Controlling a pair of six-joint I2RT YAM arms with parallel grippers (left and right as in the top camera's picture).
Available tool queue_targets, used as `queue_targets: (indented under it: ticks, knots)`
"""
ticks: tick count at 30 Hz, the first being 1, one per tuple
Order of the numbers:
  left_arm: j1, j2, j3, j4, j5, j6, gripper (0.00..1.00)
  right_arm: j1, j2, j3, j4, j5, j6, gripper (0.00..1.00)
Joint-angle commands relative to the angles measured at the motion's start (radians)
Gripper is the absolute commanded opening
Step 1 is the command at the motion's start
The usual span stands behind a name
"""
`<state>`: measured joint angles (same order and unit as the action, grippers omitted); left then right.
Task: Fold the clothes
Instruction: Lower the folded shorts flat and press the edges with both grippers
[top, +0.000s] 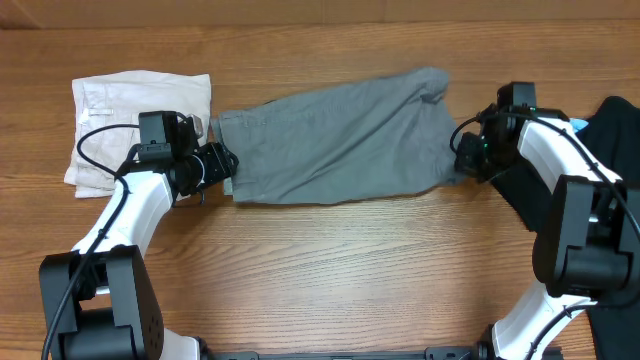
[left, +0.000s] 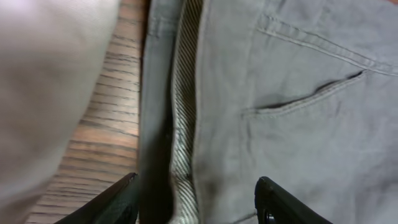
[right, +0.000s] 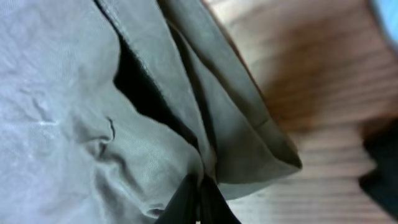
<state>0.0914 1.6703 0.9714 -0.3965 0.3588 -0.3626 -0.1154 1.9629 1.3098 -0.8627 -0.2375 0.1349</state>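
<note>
Your right gripper (right: 199, 200) is pinching shut on the leg end of the mid-grey cotton shorts (top: 340, 145). Your left gripper (left: 198, 196) is standing open astride their waistband. The shorts are lying flat across the wooden tabletop (top: 350, 270), between folded cream shorts (top: 140, 115) on the left and a black garment (top: 615, 130) on the right.

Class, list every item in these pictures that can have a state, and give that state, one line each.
grey shorts: laid out flat on the table, leg hem pinched.
cream shorts: folded, beside the left arm.
black garment: lying loose, partly out of frame.
left gripper: open, jaws astride the grey shorts' waistband.
right gripper: shut on the grey shorts' leg hem.
</note>
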Motion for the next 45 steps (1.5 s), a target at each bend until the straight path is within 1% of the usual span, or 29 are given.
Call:
queue_targets:
  ticks: [1,5,8,11,15,19,23,24,26,27,29,31,35,37,38,39,40,41,42,44,45]
  knots:
    - [-0.007,0.007,0.013,0.004,0.035,0.026,0.62,-0.011,-0.034,0.006,-0.048,0.006,0.015,0.04]
    - [-0.007,0.007,0.013,0.004,0.049,0.027,0.62,-0.043,-0.109,0.029,-0.179,0.119,0.128,0.04]
    - [-0.007,0.007,0.013,0.005,0.065,0.035,0.62,-0.061,-0.160,0.029,-0.292,0.151,0.158,0.04]
    - [-0.008,0.007,0.013,0.005,0.064,0.054,0.65,-0.063,-0.172,0.029,-0.371,0.151,0.158,0.04]
    - [-0.008,0.007,0.013,0.009,0.061,0.071,0.68,-0.055,-0.171,0.025,-0.378,0.151,0.158,0.04]
    - [-0.011,0.007,0.013,0.045,0.055,0.072,0.68,-0.052,-0.171,0.025,-0.370,0.150,0.158,0.04]
    - [-0.051,0.023,0.013,0.100,-0.035,0.079,0.66,-0.052,-0.171,0.025,-0.370,0.150,0.158,0.04]
    - [-0.064,0.032,0.013,0.120,-0.034,0.079,0.64,-0.052,-0.171,0.025,-0.370,0.150,0.157,0.04]
    - [-0.094,0.068,0.013,0.180,-0.016,0.076,0.58,-0.052,-0.171,0.025,-0.370,0.149,0.158,0.04]
    - [-0.115,0.108,0.013,0.223,-0.016,0.049,0.56,-0.052,-0.171,0.025,-0.369,0.146,0.158,0.04]
    - [-0.121,0.147,0.013,0.240,-0.023,0.018,0.52,-0.052,-0.171,0.025,-0.365,0.146,0.158,0.04]
    - [-0.117,0.178,0.013,0.237,-0.026,-0.005,0.47,-0.052,-0.171,0.025,-0.366,0.146,0.158,0.04]
    - [-0.095,0.192,0.013,0.247,-0.053,-0.008,0.47,-0.052,-0.171,0.025,-0.365,0.147,0.158,0.04]
    - [-0.079,0.193,0.013,0.244,-0.076,-0.008,0.43,-0.052,-0.171,0.025,-0.367,0.154,0.159,0.04]
    - [-0.068,0.193,0.013,0.240,-0.079,-0.008,0.37,-0.052,-0.171,0.025,-0.370,0.175,0.167,0.04]
    - [-0.056,0.193,0.013,0.238,-0.078,-0.008,0.30,-0.053,-0.171,0.025,-0.383,0.234,0.209,0.04]
    - [-0.046,0.193,0.013,0.237,-0.077,-0.008,0.13,-0.055,-0.171,0.025,-0.401,0.307,0.262,0.04]
    - [-0.037,0.193,0.013,0.237,-0.067,-0.009,0.04,-0.057,-0.171,0.024,-0.412,0.368,0.311,0.04]
    - [-0.032,0.193,0.013,0.241,-0.056,-0.008,0.04,-0.060,-0.171,0.025,-0.417,0.401,0.338,0.04]
    - [-0.030,0.193,0.013,0.249,-0.047,-0.008,0.04,-0.061,-0.171,0.025,-0.416,0.382,0.327,0.04]
    - [-0.030,0.193,0.013,0.253,-0.047,-0.008,0.04,-0.061,-0.171,0.025,-0.417,0.357,0.303,0.10]
